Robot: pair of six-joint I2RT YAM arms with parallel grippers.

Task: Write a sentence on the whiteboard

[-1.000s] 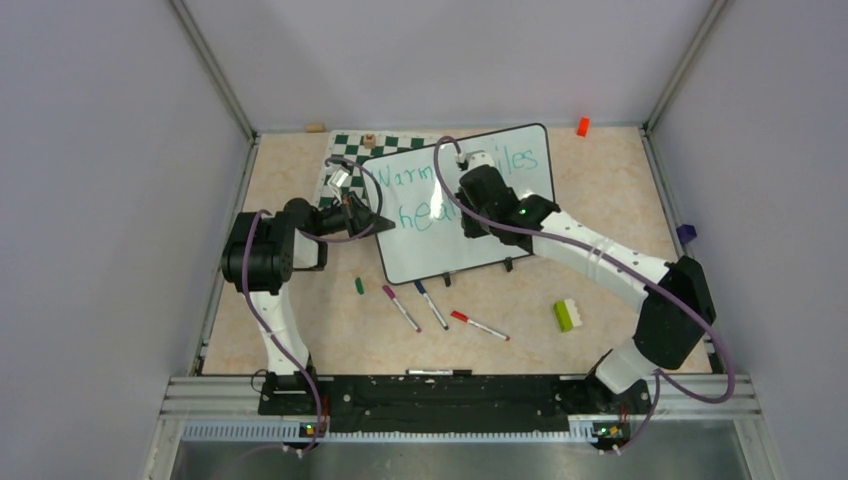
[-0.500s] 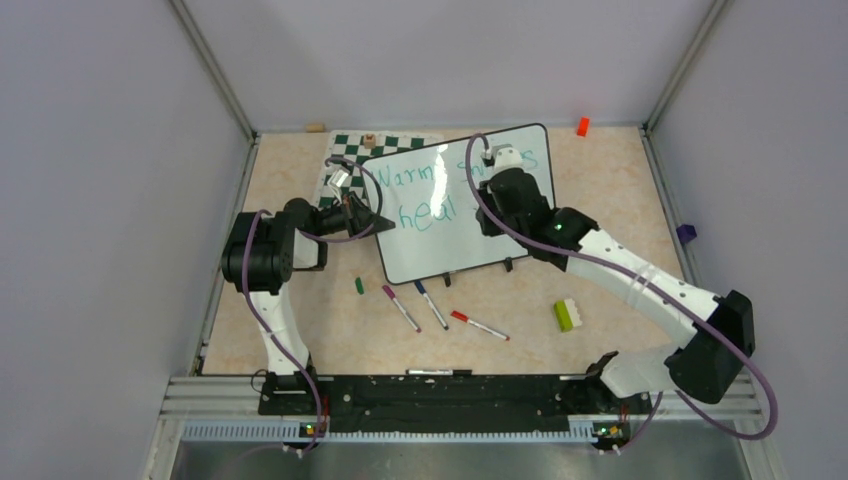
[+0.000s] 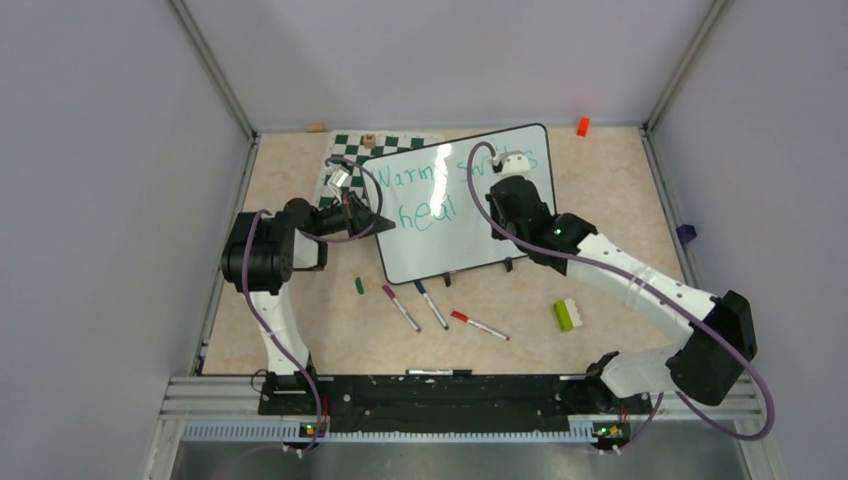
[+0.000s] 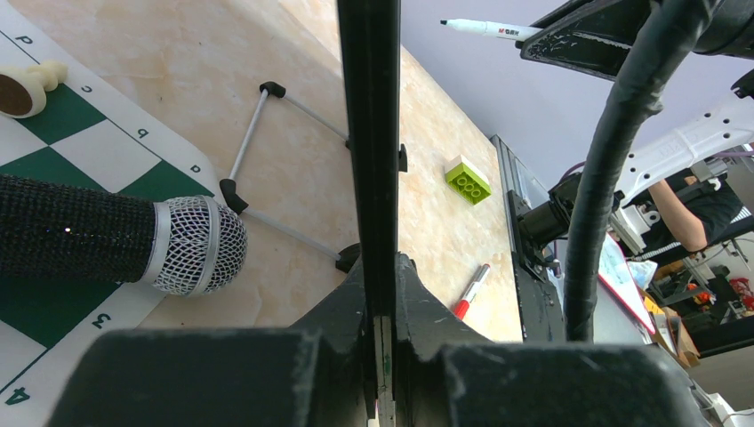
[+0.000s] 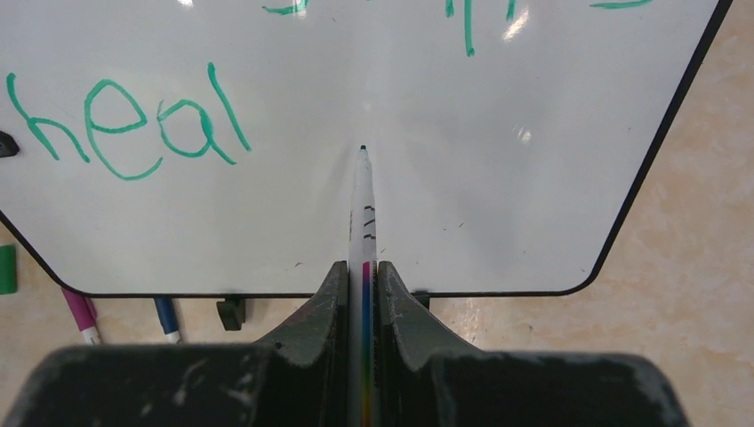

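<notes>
With "Warm", a half-hidden word and "heal" down in teal, the sentence (image 5: 124, 124) looks unfinished — the whiteboard (image 3: 440, 255) sits on the table (image 3: 610, 190), its edge pinched by the left gripper (image 4: 378, 298), while the right gripper (image 5: 363, 271), clamped on a marker (image 5: 363, 205), points its tip at blank board beside "heal".

A microphone (image 4: 116, 236) lay on the chess mat (image 3: 392, 142); a green brick (image 3: 566, 315) sat right of three loose markers (image 3: 431, 305) (pink, blue, red).
</notes>
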